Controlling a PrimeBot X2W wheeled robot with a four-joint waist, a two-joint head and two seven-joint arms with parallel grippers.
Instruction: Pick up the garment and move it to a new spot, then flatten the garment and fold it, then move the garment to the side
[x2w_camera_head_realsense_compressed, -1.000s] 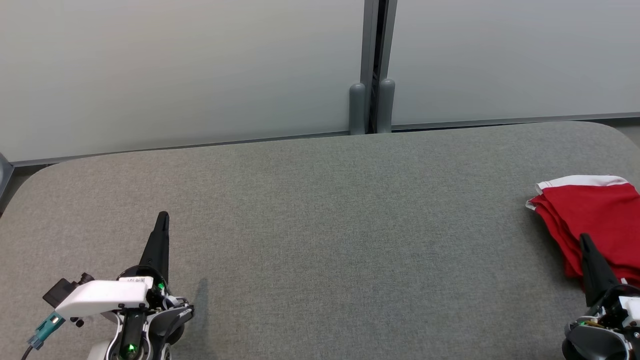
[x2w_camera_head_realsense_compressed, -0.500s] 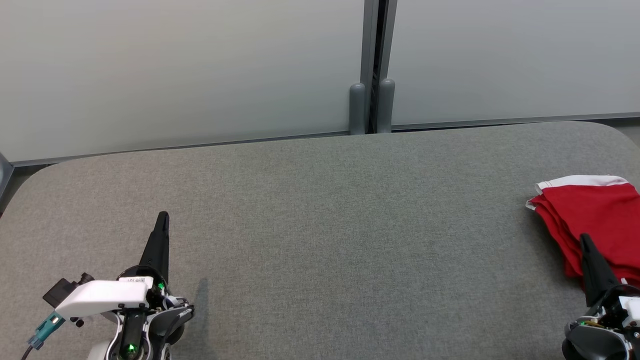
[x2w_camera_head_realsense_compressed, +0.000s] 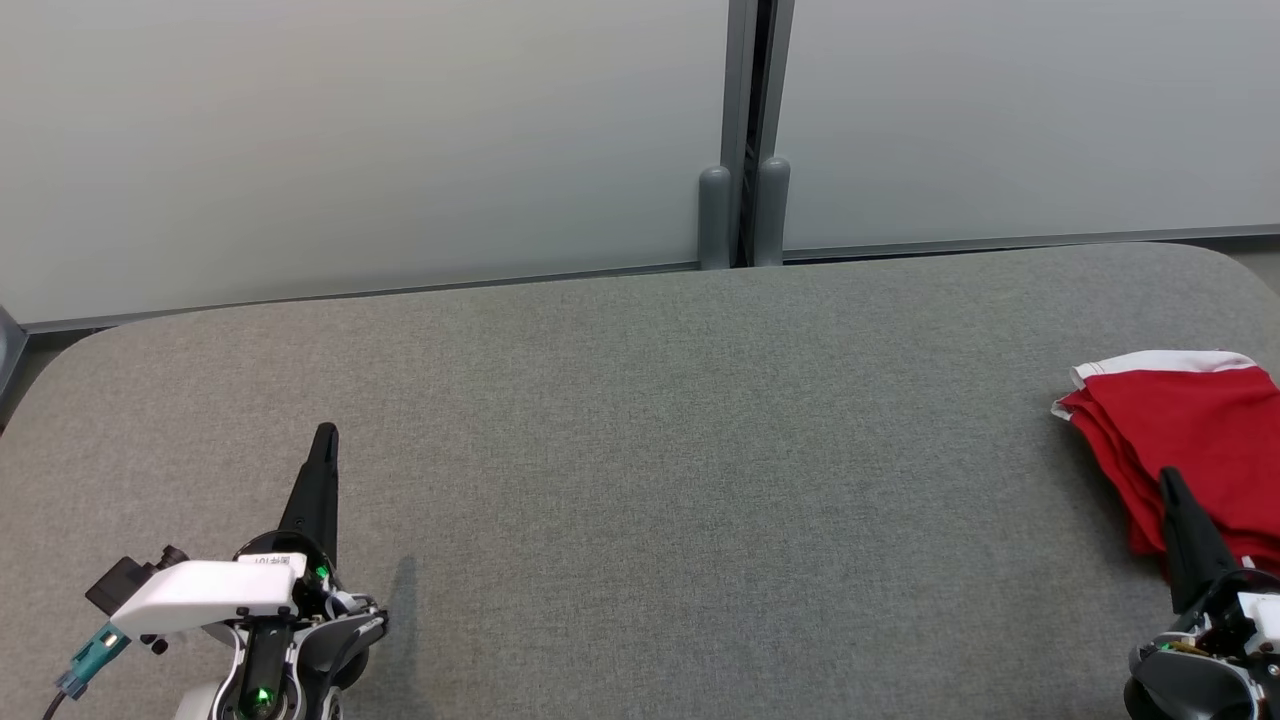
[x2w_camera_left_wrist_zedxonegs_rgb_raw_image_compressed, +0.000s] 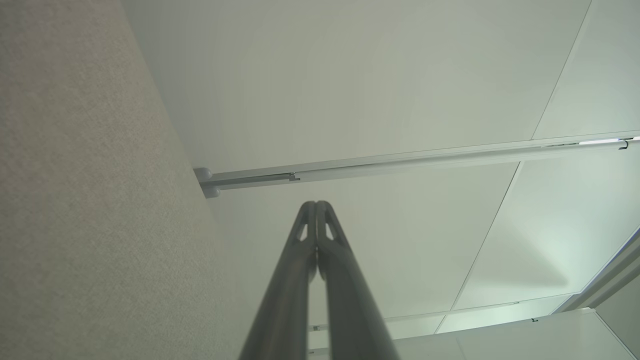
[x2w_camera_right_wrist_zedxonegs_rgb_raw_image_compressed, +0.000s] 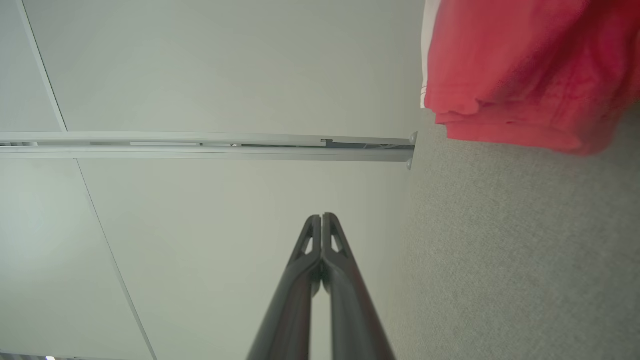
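Two shut grippers, one folded garment (x2w_camera_head_realsense_compressed: 1190, 420)

We see our left gripper (x2w_camera_head_realsense_compressed: 325, 438) and right gripper (x2w_camera_head_realsense_compressed: 1168, 480) clenched on nothing over the grey table (x2w_camera_head_realsense_compressed: 640, 450). The red, white-trimmed garment lies folded at the table's far right, close beside the right gripper.

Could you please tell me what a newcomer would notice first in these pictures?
The folded red garment with white trim stands out, lying at the right edge of the grey table. The right gripper, shut and holding nothing, points level just beside it. The left gripper, also shut, is over the table's near left part.
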